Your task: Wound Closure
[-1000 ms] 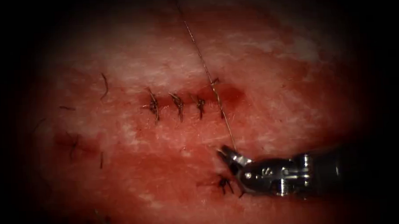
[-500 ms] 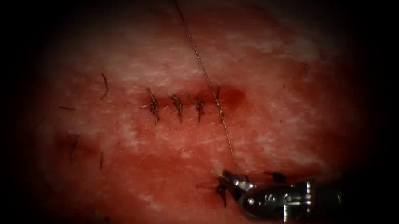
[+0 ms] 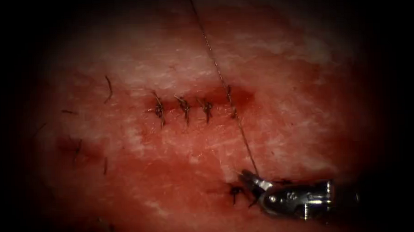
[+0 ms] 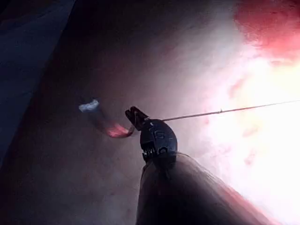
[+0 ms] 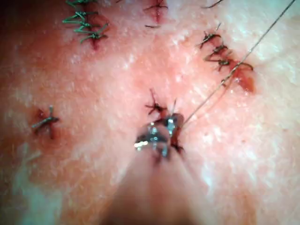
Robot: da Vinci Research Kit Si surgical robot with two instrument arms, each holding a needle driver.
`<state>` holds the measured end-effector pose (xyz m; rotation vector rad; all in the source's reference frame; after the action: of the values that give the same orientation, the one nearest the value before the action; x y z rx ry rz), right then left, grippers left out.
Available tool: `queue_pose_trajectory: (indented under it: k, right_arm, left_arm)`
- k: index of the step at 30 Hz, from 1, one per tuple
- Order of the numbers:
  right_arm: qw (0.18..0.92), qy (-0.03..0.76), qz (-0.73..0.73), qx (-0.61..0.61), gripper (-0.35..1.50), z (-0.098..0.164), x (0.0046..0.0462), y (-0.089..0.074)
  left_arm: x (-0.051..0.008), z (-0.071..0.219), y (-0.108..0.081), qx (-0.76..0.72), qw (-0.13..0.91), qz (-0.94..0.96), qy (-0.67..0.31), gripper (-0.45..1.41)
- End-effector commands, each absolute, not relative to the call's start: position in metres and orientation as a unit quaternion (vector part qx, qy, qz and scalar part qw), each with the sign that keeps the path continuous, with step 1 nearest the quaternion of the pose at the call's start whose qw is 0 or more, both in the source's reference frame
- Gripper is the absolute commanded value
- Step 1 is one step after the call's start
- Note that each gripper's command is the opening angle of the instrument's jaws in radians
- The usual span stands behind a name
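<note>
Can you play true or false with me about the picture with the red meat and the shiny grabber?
1. The right end effector holds the thread. True.
2. The thread hangs slack in loops. False: it runs as a straight line from the right end effector up across the cut.
3. The left end effector holds the same thread's other stretch. True: the thread leaves its jaws in the left wrist view.
4. The cut has no stitches yet. False: three knots already sit on it.
5. The right end effector is above the cut. False: it is below it on the tissue.
</note>
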<state>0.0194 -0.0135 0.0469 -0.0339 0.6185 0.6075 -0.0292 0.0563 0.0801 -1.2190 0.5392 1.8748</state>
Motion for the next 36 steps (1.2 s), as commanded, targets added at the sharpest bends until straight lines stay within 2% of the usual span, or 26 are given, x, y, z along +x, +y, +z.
queue_pose_trajectory:
  k: [1,9,36]
  right_arm:
    - [0.908,0.295,0.296,-0.011,-0.35,0.0471,0.0198,-0.0148]
    - [0.910,0.286,0.301,0.001,-0.35,0.0458,0.0212,-0.0183]
    - [0.911,0.278,0.304,0.013,-0.35,0.0459,0.0205,-0.0201]
  left_arm:
    - [-0.0301,0.0808,0.0566,-0.483,0.404,0.747,0.213,-0.45]
    - [-0.0311,0.0827,0.0571,-0.471,0.387,0.761,0.221,-0.45]
    - [-0.0304,0.0821,0.0584,-0.463,0.380,0.768,0.226,-0.45]
